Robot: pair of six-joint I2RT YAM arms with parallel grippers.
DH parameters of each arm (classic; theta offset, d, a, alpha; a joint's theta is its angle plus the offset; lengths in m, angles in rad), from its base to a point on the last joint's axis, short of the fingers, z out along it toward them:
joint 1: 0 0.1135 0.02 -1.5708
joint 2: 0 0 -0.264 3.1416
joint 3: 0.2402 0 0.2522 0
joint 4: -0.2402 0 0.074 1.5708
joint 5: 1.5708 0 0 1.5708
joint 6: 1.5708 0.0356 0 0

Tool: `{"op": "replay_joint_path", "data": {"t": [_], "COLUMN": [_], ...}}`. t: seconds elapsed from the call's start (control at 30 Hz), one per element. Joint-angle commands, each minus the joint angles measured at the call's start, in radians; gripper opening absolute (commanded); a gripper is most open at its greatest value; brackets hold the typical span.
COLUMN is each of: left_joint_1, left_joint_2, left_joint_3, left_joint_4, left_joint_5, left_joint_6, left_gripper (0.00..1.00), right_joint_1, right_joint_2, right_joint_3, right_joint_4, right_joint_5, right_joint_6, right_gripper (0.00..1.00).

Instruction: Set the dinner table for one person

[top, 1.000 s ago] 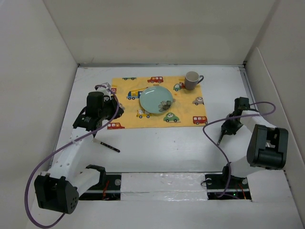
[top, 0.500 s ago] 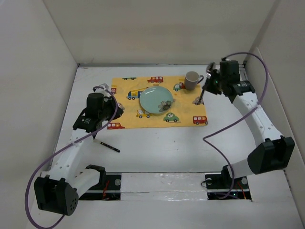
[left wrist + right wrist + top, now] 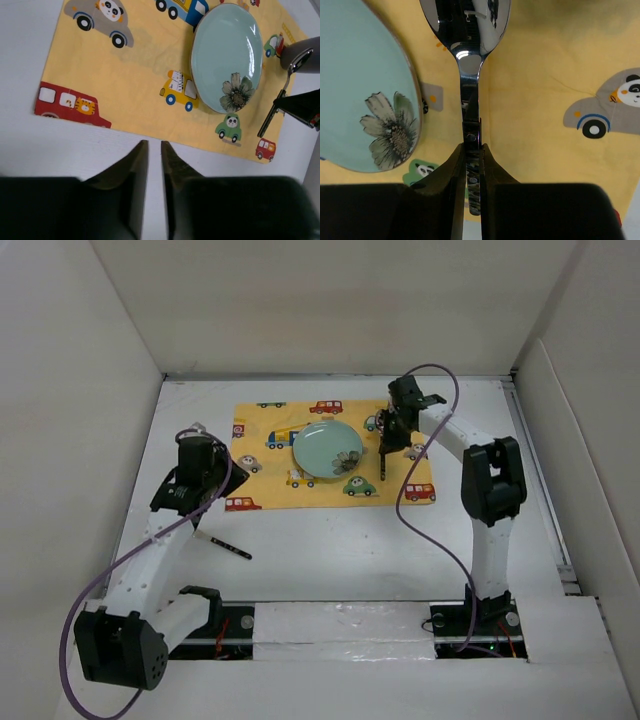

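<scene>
Above dinner table (image 3: 340, 550), right hand (image 3: 472, 148) grips spoon (image 3: 468, 85), left hand (image 3: 154, 145) nearly closed

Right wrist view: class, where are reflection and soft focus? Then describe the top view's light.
Right wrist view: the spoon mirrors dark shapes, with a bright glint at its neck; the right pincer looks soft. Top view: even light, faint shadows, little glare on the plate.

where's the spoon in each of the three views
top external: spoon right of the plate, in the right jaws
left wrist: spoon near the right edge, slanted
right wrist: spoon dead centre, between the jaws
shared landmark: the plate's flower, just left of the spoon in every view
</scene>
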Motion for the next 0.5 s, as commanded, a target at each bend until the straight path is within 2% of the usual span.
{"op": "replay_joint_path", "data": {"t": [0.0, 0.03, 0.13, 0.27, 0.37, 0.47], "left_joint_1": [0.000, 0.000, 0.000, 0.097, 0.171, 0.171], "left_joint_2": [-0.057, -0.060, -0.081, -0.094, -0.063, -0.006], "left_joint_3": [-0.017, -0.021, -0.044, -0.086, -0.112, -0.118], "left_joint_4": [-0.077, -0.125, -0.200, -0.294, -0.328, -0.367], "left_joint_5": [-0.056, -0.073, -0.105, -0.090, -0.011, -0.026], "left_joint_6": [-0.084, -0.098, -0.152, -0.184, -0.160, -0.181], "left_gripper": [0.19, 0.30, 0.50, 0.57, 0.58, 0.55], "right_joint_1": [0.009, 0.010, 0.010, 0.019, 0.019, 0.028], "right_joint_2": [0.015, 0.029, 0.081, 0.107, 0.141, 0.169], "right_joint_3": [0.118, 0.126, 0.154, 0.138, 0.161, 0.189], "right_joint_4": [0.020, 0.023, 0.007, 0.026, 0.006, -0.022], "right_joint_5": [0.003, 0.005, -0.004, -0.009, 0.002, 0.010], "right_joint_6": [-0.029, -0.030, -0.035, -0.029, -0.026, -0.026], "right_gripper": [0.00, 0.00, 0.00, 0.00, 0.00, 0.03]}}
